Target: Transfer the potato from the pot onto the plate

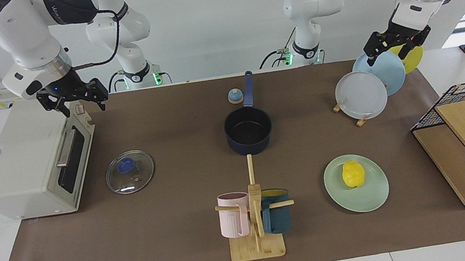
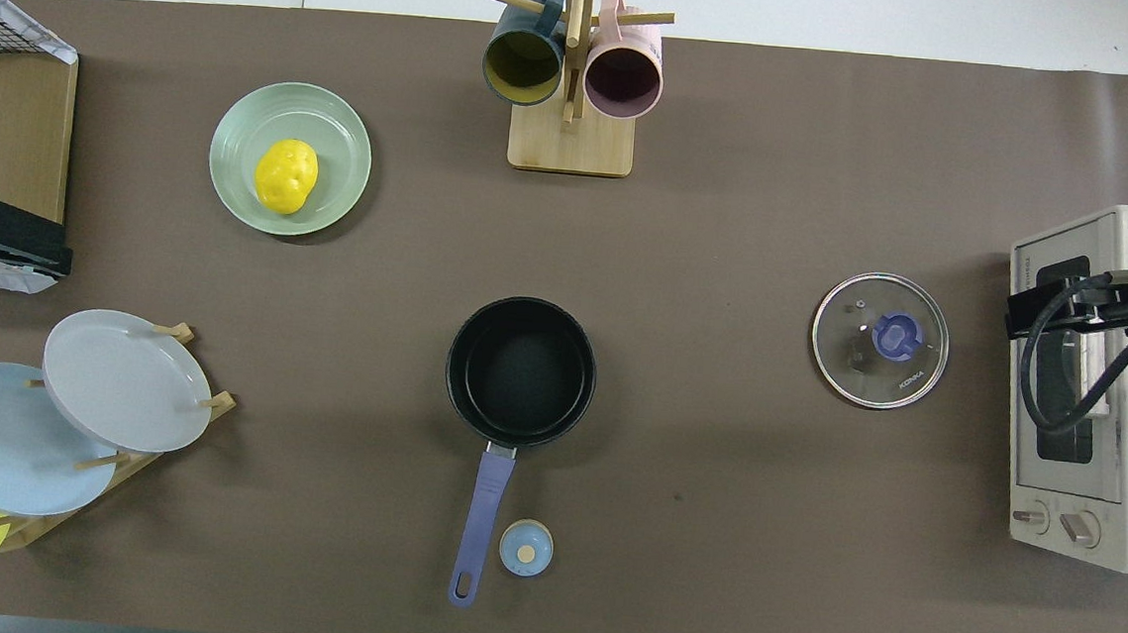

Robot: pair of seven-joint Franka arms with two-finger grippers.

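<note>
Resting on plate (image 1: 374, 197), potato (image 1: 353, 173); pot (image 1: 248, 130) empty, nearer robots. Left gripper (image 1: 398, 44) open over plate rack, right gripper (image 1: 73, 98) open over toaster oven. Risk: lumpy potato rolling off shallow rim if nudged.

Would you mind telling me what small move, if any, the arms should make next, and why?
Probably none beyond holding position: the potato already lies on the mint-green plate, and the pot stands empty. The left claw hangs over the plate rack, the right claw over the toaster oven; neither holds anything.
</note>
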